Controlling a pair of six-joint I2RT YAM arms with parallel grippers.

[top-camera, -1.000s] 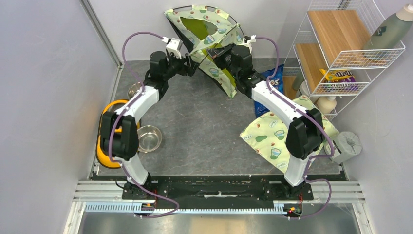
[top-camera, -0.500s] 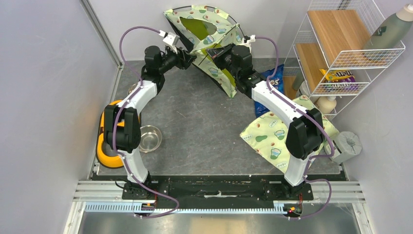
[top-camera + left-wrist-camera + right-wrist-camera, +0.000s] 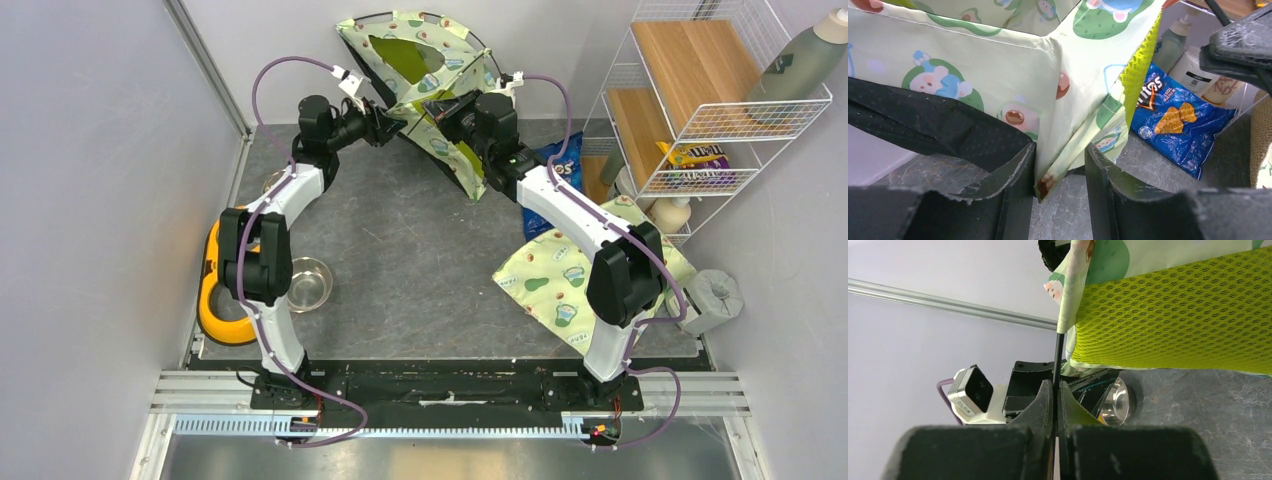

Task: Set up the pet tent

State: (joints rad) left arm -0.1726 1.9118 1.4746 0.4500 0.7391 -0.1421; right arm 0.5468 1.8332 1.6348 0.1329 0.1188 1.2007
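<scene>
The pet tent (image 3: 420, 70), cream-green avocado print with lime panels and thin black poles, stands half raised against the back wall. My left gripper (image 3: 388, 122) is open at its lower left corner; a corner flap of the tent (image 3: 1068, 145) hangs between the open jaws (image 3: 1060, 165), close against the left finger. My right gripper (image 3: 440, 108) is shut on a thin black pole (image 3: 1058, 357) that comes out of the tent's fabric edge beside the lime mesh (image 3: 1173, 315), with the jaws (image 3: 1055, 390) pinched on it.
A flat avocado-print pad (image 3: 560, 280) lies under the right arm. Two steel bowls (image 3: 305, 285) and an orange dish (image 3: 215, 310) sit at the left. A blue chips bag (image 3: 560, 165) lies by the wire shelf (image 3: 700, 90).
My left arm has turned its gripper a little and begun closing it at the tent's lower left corner. The right arm and the tent have held still.
</scene>
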